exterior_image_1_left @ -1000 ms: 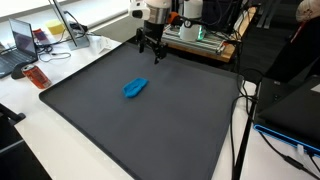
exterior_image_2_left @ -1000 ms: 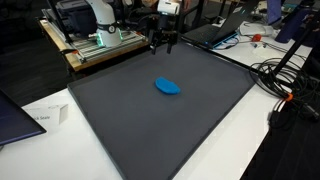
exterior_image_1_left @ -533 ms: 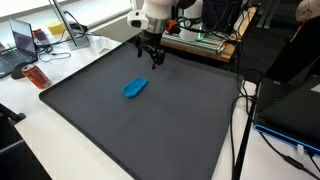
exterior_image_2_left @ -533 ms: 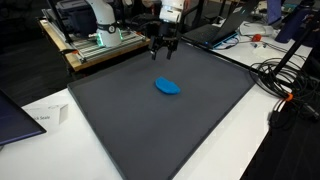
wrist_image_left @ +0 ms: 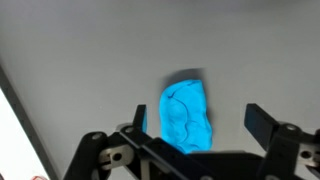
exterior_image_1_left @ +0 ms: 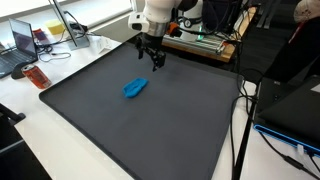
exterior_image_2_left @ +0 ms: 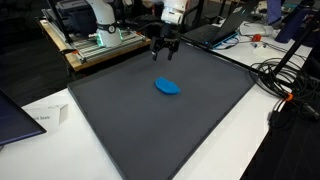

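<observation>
Hovering gripper (exterior_image_1_left: 152,60), fingers spread wide and empty, above the far part of a dark mat (exterior_image_1_left: 160,135). The modelling clay, bright blue and shaped into an oblong wad with dark creases, lies near the mat's middle, apart from the fingers.

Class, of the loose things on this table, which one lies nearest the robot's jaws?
The creased blue modelling clay, alone on the dark mat; the orange item and laptop lie off it, farther away.
</observation>
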You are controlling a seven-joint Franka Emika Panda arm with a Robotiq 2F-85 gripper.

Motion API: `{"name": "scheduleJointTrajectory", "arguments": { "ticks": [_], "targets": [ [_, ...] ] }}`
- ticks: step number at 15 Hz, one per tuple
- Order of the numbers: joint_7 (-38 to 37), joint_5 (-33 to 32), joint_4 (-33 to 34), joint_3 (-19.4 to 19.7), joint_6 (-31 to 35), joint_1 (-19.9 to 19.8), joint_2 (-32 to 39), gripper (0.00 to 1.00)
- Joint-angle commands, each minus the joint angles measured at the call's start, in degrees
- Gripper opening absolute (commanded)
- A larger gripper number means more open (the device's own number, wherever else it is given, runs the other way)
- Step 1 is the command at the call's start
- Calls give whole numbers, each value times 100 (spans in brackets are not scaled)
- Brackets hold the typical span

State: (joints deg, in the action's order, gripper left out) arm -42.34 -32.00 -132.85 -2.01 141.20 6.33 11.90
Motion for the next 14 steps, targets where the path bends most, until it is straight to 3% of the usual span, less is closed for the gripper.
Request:
{"name": "scheduleJointTrajectory", "arguments": {
  "ticks": [1, 6, 14],
  "targets": [
    [-564, -187, 513, 147, -414, 380, 447, 100],
    [-997, -154, 1161, 222, -1232, 723, 914, 100],
    [-699, 106, 2792, 170, -2759, 867, 1677, 100]
  ]
}}
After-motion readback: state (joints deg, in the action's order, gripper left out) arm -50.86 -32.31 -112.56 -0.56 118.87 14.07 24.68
